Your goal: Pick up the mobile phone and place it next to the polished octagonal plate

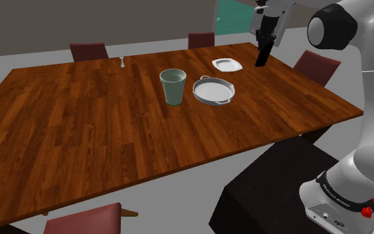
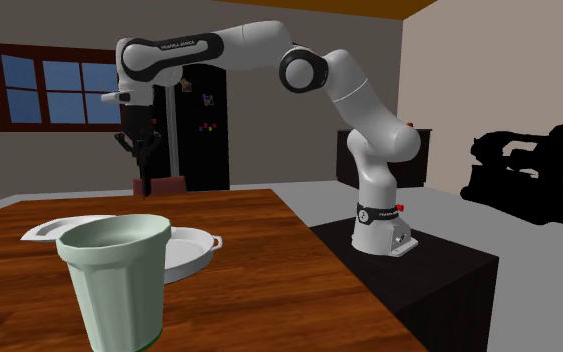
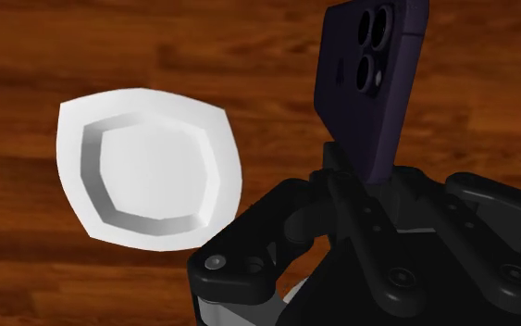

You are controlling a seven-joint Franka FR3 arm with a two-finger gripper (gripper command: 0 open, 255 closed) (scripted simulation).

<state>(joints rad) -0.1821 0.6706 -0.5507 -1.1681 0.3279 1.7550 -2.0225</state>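
A dark purple mobile phone [image 3: 369,83], camera lenses facing the wrist camera, stands on end between my black fingers. My gripper [image 1: 265,41] is shut on the phone [image 1: 262,57], which hangs above the far right part of the wooden table [image 1: 99,126], just right of the small white octagonal plate [image 1: 228,64]. In the wrist view the plate [image 3: 147,167] lies flat on the wood beside the phone, apart from it. From the second exterior view the gripper [image 2: 141,150] holds the phone [image 2: 146,185] a little above the tabletop, behind the plate [image 2: 54,229].
A pale green cup [image 1: 173,86] and a white round dish with handles [image 1: 212,90] stand mid-table near the plate. A small white object [image 1: 123,63] sits at the far edge. Dark red chairs [image 1: 317,66] surround the table. The black stand [image 1: 272,193] is at lower right.
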